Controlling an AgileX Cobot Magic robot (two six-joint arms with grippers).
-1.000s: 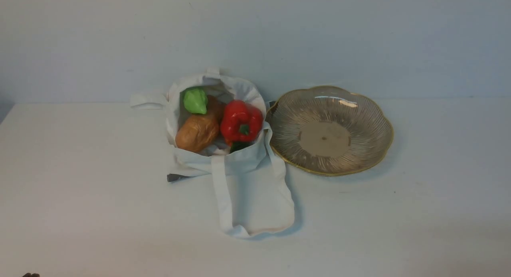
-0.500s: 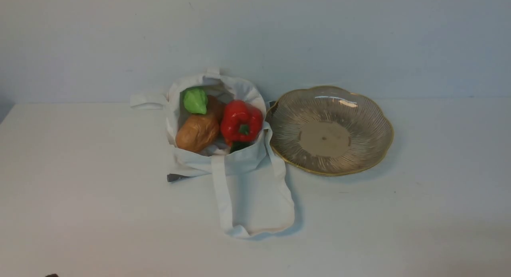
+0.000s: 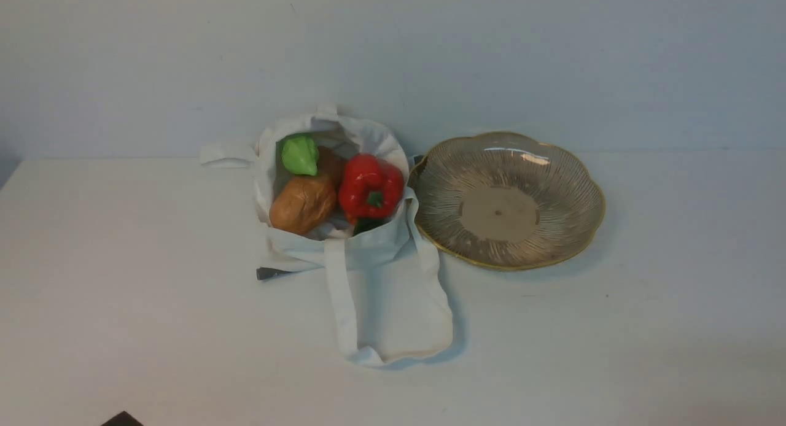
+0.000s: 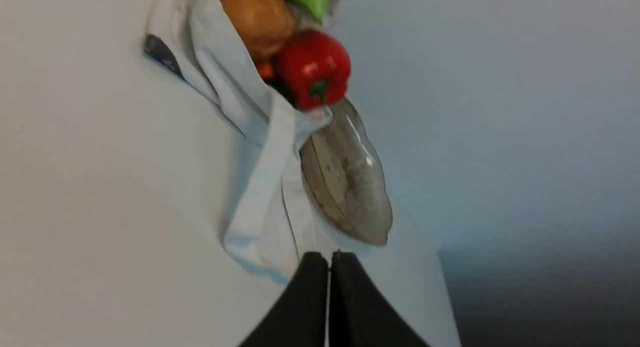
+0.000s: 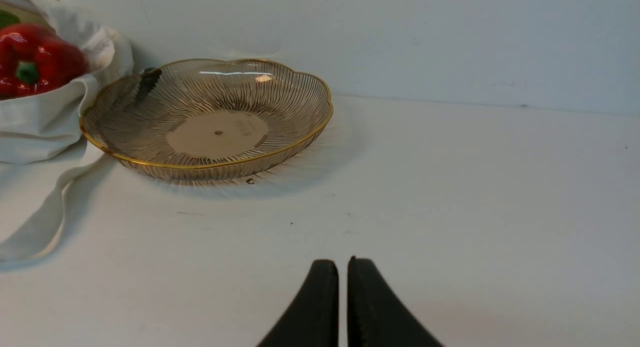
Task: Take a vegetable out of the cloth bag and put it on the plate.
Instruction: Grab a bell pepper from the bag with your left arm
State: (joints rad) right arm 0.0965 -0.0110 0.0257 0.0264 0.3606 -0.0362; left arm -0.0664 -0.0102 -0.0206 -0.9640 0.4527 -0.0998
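The red bell pepper [image 3: 371, 186] lies in the open mouth of the white cloth bag [image 3: 381, 272], at its right side, green stem facing me. It also shows in the left wrist view [image 4: 312, 67] and the right wrist view [image 5: 35, 59]. The ribbed brownish glass plate [image 3: 552, 168] with the gold rim stands just right of the bag, with nothing on it. My left gripper [image 4: 329, 259] is shut and empty, well short of the bag; only its dark tip [image 3: 123, 419] shows in the front view. My right gripper [image 5: 342, 267] is shut and empty, in front of the plate [image 5: 150, 102].
A brown potato [image 3: 304, 204] and a light green vegetable [image 3: 300, 154] lie in the bag left of the pepper. An orange piece [image 4: 265, 69] shows beneath them. One long strap [image 3: 341, 303] trails toward me on the white table. A wall stands close behind.
The dark tip of my left gripper has slid rightward and a little up along the bottom edge of the front view. Bag, vegetables and plate have not moved.
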